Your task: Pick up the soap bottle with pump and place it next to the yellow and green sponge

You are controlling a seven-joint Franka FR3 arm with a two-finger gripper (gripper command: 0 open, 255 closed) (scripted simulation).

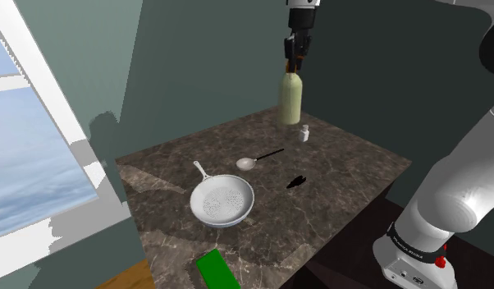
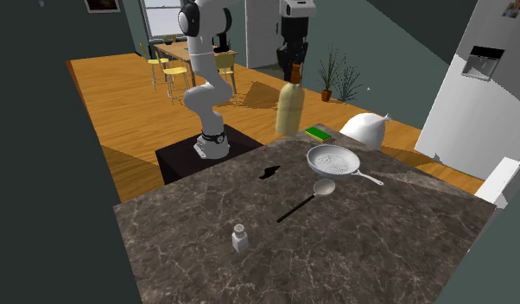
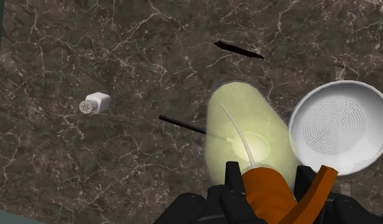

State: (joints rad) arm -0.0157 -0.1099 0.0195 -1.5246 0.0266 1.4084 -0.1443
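The green sponge (image 1: 216,271) is running off the shoulder view's bottom edge, sitting at seven o'clock of the white perforated pan (image 1: 223,201). What looks like a long-handled spoon (image 1: 258,160) is lying at one o'clock of the pan, its dark handle blending into the marble counter (image 1: 344,189). The pale yellow-green soap bottle (image 1: 290,98) is hanging upright, clear of the counter, at eleven o'clock of the small white shaker (image 1: 304,133). A flat black item is lying at six o'clock of the shaker. The black gripper (image 1: 295,64) is pointing straight down and pinching the bottle's orange pump (image 3: 266,191), and its fingers (image 3: 233,181) are hiding the pump's sides. The white arm (image 1: 450,189) is arching upward, with the top edge cutting off its upper links.
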